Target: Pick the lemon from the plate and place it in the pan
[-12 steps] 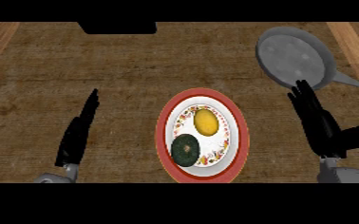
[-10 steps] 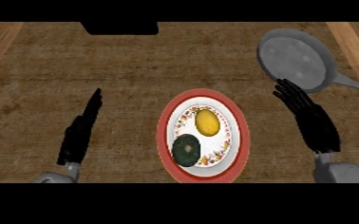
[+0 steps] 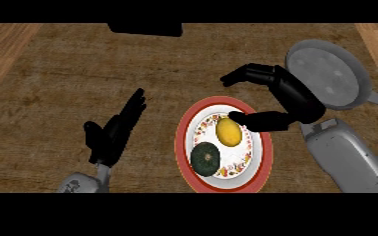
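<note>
Right robot hand (image 3: 291,100) hangs over the upper right edge of the plate (image 3: 186,145), fingers curled forward above the rim and thumb stretched toward the lemon (image 3: 229,132). The thumb tip looks to be at or just beside the lemon's upper end, but the fingers are spread apart from the thumb and close on nothing. The left robot hand (image 3: 112,135) rests on the table (image 3: 74,70) well left of the plate, fingers straight and pointing up the view.

Judging from this, the task is at its start: the reach is nearly made, while the grasp, the lift, the carry and the release are all left to do.

The plate, red-rimmed with a patterned white centre, holds two things: the yellow lemon in its upper right part and a dark green round fruit or vegetable (image 3: 206,158) just below and left of it, the two close together. The grey pan (image 3: 328,75) sits near the upper right, behind the right robot hand, with nothing in it.
</note>
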You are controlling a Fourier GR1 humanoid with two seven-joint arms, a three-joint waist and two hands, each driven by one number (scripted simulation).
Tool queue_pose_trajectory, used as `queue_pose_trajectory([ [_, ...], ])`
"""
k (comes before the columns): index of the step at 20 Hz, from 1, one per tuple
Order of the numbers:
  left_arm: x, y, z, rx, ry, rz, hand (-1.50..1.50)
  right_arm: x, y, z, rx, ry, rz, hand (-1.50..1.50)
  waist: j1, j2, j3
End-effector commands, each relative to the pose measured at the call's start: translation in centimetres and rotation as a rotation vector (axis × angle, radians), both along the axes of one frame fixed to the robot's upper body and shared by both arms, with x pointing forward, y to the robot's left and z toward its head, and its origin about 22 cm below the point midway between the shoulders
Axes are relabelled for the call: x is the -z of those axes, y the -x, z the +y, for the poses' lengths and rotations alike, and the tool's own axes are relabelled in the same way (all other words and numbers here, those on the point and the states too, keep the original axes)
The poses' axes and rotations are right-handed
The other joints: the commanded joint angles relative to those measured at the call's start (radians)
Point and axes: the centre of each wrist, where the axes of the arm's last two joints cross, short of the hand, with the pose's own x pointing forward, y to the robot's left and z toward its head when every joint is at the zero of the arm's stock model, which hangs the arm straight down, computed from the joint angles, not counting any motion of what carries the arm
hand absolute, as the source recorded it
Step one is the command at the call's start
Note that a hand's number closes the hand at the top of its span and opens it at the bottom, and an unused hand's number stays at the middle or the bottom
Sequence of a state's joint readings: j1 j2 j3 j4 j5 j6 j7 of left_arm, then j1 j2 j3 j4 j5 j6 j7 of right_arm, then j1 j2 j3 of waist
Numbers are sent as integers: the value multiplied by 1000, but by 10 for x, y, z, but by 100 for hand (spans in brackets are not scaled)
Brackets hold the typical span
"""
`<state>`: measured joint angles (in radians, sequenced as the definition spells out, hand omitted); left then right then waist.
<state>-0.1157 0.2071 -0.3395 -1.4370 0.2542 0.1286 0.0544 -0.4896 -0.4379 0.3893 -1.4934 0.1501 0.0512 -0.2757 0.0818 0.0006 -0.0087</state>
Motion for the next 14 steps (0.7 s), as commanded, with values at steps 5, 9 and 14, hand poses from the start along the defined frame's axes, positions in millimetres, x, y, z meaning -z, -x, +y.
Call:
queue_pose_trajectory([
  [5,-11,-3,8,19,73,55,0,3,-1,85,-224,394,-208,-150,-43,0,6],
  [9,-16,-9,12,-6,72,67,0,7,3,90,-169,819,-236,-150,-58,-12,3],
  [14,-22,-6,9,-4,101,80,0,-3,22,127,-80,1216,-321,-150,-74,-26,3],
])
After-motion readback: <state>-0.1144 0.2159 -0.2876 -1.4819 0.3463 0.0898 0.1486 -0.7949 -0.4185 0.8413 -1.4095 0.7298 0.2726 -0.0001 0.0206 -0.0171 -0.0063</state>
